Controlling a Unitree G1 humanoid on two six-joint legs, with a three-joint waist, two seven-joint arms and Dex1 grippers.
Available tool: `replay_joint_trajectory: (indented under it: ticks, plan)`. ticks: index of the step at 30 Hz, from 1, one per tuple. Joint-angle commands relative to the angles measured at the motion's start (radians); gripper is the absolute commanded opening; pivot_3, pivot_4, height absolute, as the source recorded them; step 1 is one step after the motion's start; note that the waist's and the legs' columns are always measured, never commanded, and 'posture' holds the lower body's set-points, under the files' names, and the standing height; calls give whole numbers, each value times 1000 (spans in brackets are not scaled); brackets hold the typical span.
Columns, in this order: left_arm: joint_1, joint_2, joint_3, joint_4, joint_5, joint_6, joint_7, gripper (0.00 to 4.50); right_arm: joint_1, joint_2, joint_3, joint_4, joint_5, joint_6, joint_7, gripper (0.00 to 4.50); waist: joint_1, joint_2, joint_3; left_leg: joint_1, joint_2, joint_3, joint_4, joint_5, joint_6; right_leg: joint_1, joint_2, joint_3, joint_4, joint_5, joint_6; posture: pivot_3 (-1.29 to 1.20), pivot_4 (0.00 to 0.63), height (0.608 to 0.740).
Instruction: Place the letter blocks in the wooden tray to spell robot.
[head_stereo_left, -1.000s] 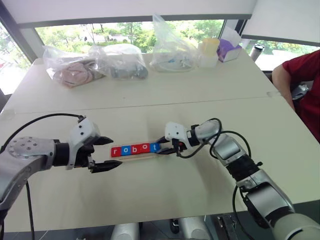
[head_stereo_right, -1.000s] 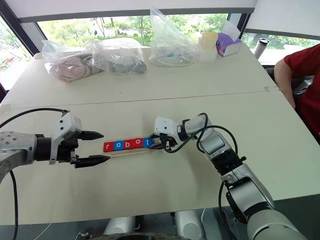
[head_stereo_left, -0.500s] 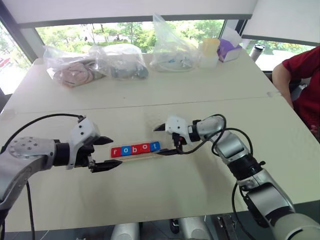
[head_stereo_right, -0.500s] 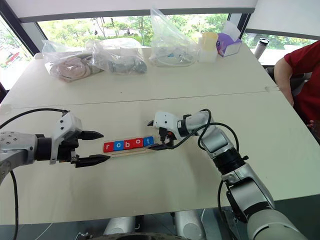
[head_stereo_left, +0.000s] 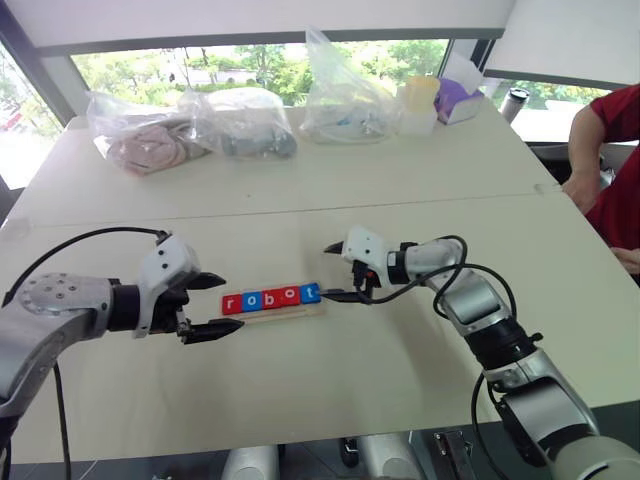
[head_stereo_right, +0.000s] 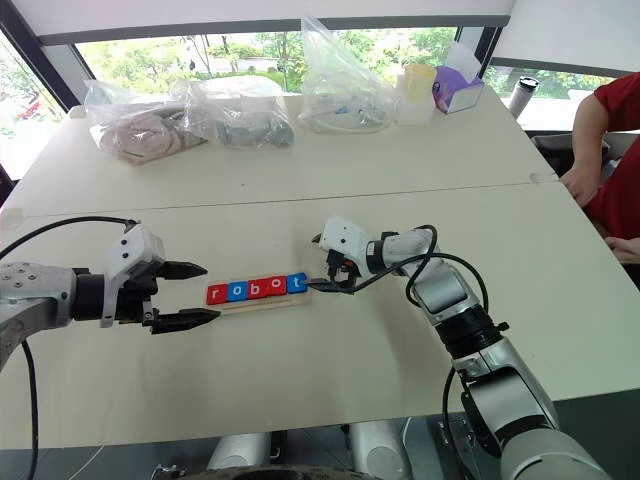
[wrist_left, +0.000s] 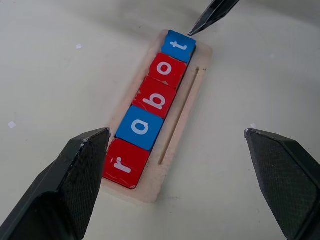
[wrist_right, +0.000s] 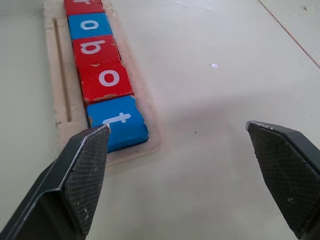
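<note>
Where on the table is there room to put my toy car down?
The near strip of the table, between the wooden tray and the front edge, is bare. So is the wide band between the tray and the plastic bags at the far edge. It is crowded around the tray, where the left gripper and right gripper sit at either end.

Two pale tables (head_stereo_left: 300, 170) butted together w/ a seam running across, bright daylight on top. Windows (head_stereo_left: 250, 60) along the far side w/ dark frames, green trees outside, white blinds (head_stereo_left: 250, 15) pulled partway down. Far edge has clear plastic bags (head_stereo_left: 240, 125), a purple tissue box (head_stereo_left: 458, 100), a silvery cup (head_stereo_left: 513, 102); person in red shirt (head_stereo_left: 615, 150) at the right edge.
</note>
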Motion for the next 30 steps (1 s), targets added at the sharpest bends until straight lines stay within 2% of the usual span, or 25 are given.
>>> replay_joint_trajectory:
  ticks: [1,13,18,30]
  plan:
    - [-17,-5,8,-9,-1,-7,6,4500,-27,15,-3,12,-16,-24,-22,4475,0,0,0,0,0,0,0,0,0,0,0,0,0,0,0,0,150,740]
    - [-23,-22,3,-13,0,-1,24,4500,-32,60,1,26,-27,-48,-35,4475,0,0,0,0,0,0,0,0,0,0,0,0,0,0,0,0,150,740]
    - [-21,-20,8,-12,1,-2,23,4500,-51,31,-56,9,3,-28,-34,4475,0,0,0,0,0,0,0,0,0,0,0,0,0,0,0,0,150,740]
    - [-28,-30,-7,-11,7,-8,23,4500,-3,20,-38,-15,-16,-30,-47,4475,0,0,0,0,0,0,0,0,0,0,0,0,0,0,0,0,150,740]
